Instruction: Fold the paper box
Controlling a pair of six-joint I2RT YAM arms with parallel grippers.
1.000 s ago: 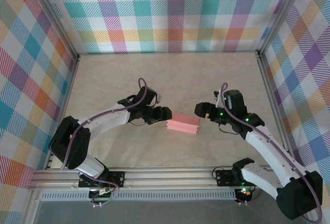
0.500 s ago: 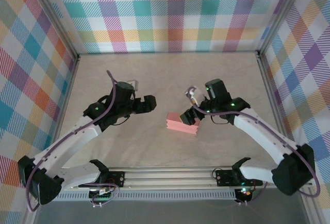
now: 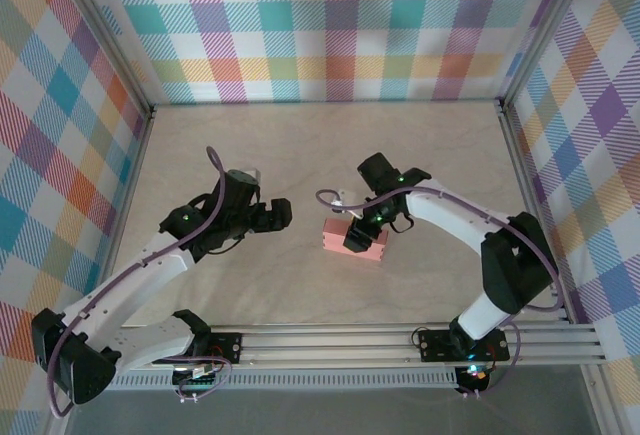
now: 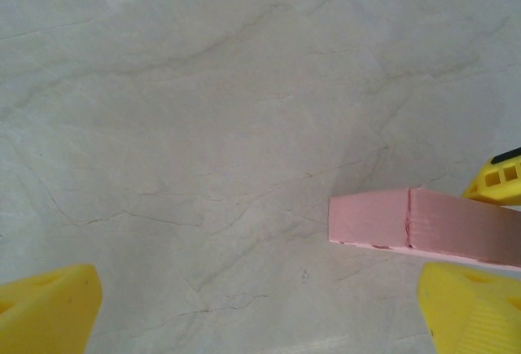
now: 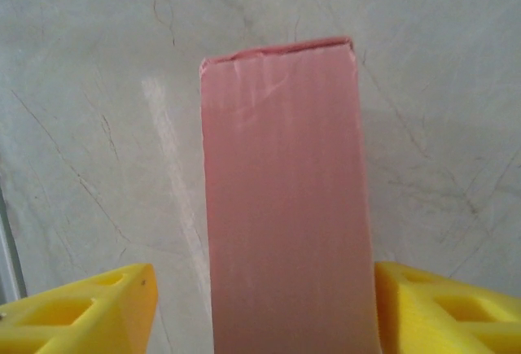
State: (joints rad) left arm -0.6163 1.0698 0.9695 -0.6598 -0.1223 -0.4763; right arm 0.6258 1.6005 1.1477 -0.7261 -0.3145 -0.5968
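Right tool now astride paper box — maybe loosely.

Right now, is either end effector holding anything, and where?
Nothing gripped. The right end effector straddles the paper box, a gap beside one finger; the left end effector is open, apart.

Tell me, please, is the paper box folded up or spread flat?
Folded up: the paper box stands on the table as a closed pink block with a top face and side walls, no flaps spread out.
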